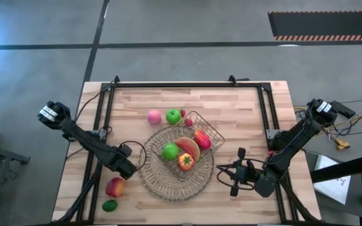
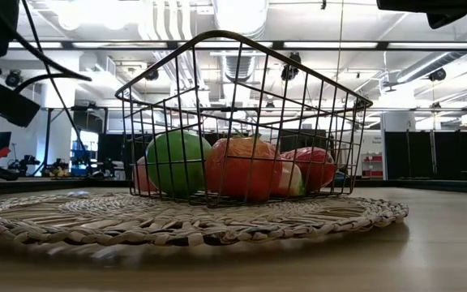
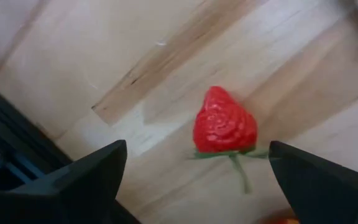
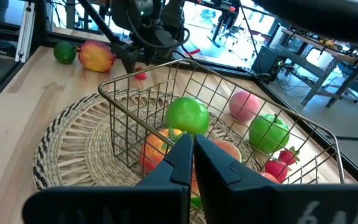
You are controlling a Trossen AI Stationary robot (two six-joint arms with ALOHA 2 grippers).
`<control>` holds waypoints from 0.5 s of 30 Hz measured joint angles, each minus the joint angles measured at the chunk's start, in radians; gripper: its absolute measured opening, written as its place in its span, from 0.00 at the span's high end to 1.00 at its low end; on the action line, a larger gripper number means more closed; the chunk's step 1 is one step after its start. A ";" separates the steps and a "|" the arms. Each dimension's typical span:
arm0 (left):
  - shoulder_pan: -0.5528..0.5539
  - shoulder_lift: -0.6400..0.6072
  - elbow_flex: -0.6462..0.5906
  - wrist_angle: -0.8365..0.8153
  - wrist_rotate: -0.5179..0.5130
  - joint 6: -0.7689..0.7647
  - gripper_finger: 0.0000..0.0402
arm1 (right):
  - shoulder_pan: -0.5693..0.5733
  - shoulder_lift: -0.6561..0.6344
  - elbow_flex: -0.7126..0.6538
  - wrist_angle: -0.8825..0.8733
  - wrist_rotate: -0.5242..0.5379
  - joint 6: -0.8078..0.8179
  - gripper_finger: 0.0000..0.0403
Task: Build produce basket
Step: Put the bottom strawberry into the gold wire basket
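One wooden table [image 1: 244, 103], round woven mat [image 1: 153, 182], grey floor [image 1: 168, 22]

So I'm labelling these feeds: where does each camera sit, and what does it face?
High view: overhead, facing down on the table, both arms visible.
Low view: at tabletop height, facing the basket on the mat.
Left wrist view: above a strawberry, its open fingers showing.
Right wrist view: faces the basket past its shut fingers.
Shared: the basket's green apple.
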 joint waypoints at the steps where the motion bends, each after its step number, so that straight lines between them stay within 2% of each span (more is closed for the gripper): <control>1: 0.000 0.000 -0.006 0.006 0.000 0.000 0.10 | 0.000 0.000 0.000 0.000 0.000 0.000 0.98; 15: 0.000 -0.002 -0.018 0.016 -0.001 0.020 0.39 | 0.000 0.000 0.000 0.000 0.000 0.000 0.98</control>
